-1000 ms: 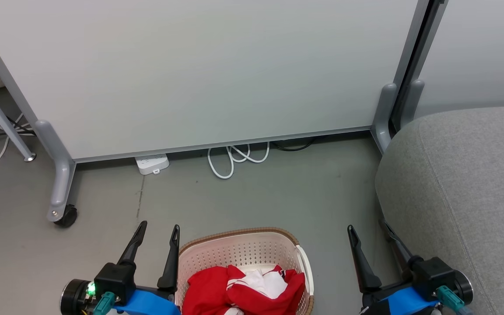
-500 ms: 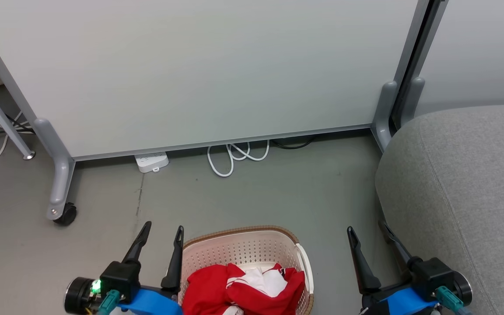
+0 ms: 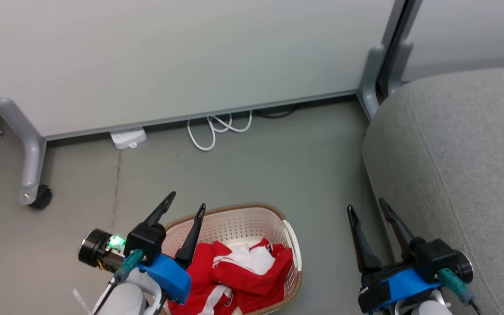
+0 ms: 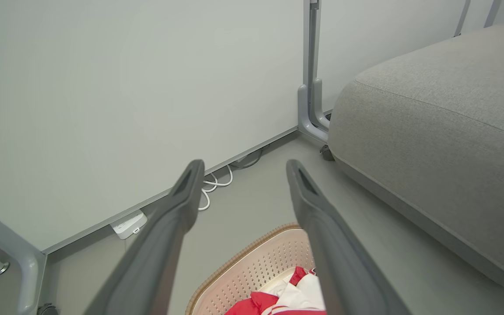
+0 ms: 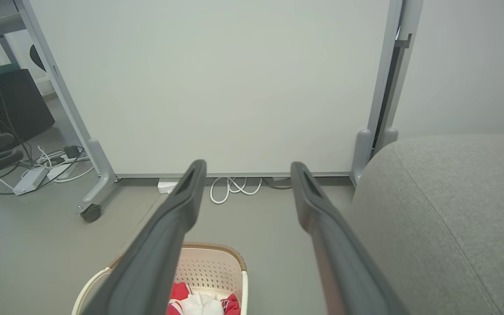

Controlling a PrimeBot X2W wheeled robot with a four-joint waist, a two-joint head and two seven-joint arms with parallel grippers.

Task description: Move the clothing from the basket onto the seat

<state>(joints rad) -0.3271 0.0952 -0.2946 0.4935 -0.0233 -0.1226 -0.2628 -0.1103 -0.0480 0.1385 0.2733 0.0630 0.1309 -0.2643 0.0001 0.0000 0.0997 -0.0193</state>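
Note:
The cream perforated basket (image 3: 243,221) with a brown rim stands on the floor at the bottom middle of the head view. Red and white clothing (image 3: 245,273) lies crumpled inside it. My left gripper (image 3: 187,200) is open, its fingers over the basket's left rim and the clothing's left edge. My right gripper (image 3: 365,207) is open too, hanging above the floor between the basket and the grey seat (image 3: 457,162) on the right. The left wrist view shows the basket (image 4: 256,271), clothing (image 4: 291,297) and seat (image 4: 444,131) beyond the left gripper (image 4: 244,165).
A pale partition panel (image 3: 182,57) on castored grey feet (image 3: 31,175) closes off the back. A white power strip (image 3: 128,138) and looped white cable (image 3: 217,129) lie at its base. Bare grey floor (image 3: 269,170) lies between the basket and the panel.
The camera has tilted, shifting the scene up and left. My left gripper has swung right and forward over the basket's left rim. The right gripper holds about the same pose.

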